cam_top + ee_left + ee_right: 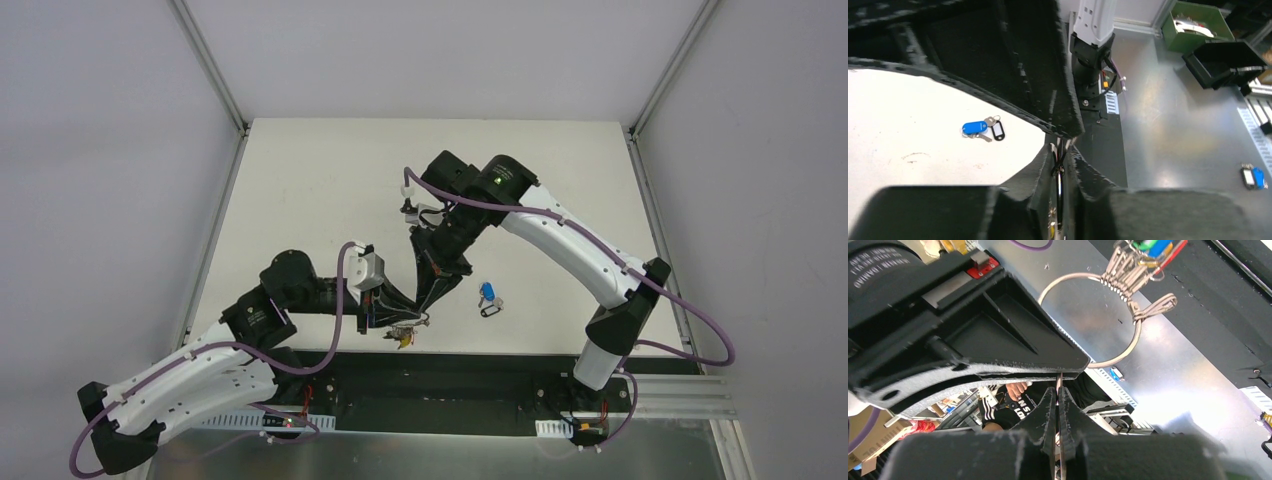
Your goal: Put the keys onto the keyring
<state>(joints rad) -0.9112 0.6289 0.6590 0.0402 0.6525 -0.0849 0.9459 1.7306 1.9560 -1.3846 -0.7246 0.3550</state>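
The keys, one blue-capped (487, 292) and one with a black head (490, 309), lie together on the white table (300, 180), to the right of both grippers. In the left wrist view the blue key (974, 128) and the black one (997, 131) rest apart from the fingers. The keyring (1137, 335) is a large silver ring carrying several coloured keys (1140, 252), held in the air at the table's near edge (403, 337). My left gripper (1064, 150) is pinched on the ring's thin wire (1060, 185). My right gripper (1058, 390) is shut on the ring from above (425, 312).
Beyond the table's near edge lies a metal floor with a green bin (1198, 25), a black tray (1225, 62) and another pair of key tags (1254, 177). The right arm's base (1093, 50) stands close by. A person (1013, 400) shows below the right gripper.
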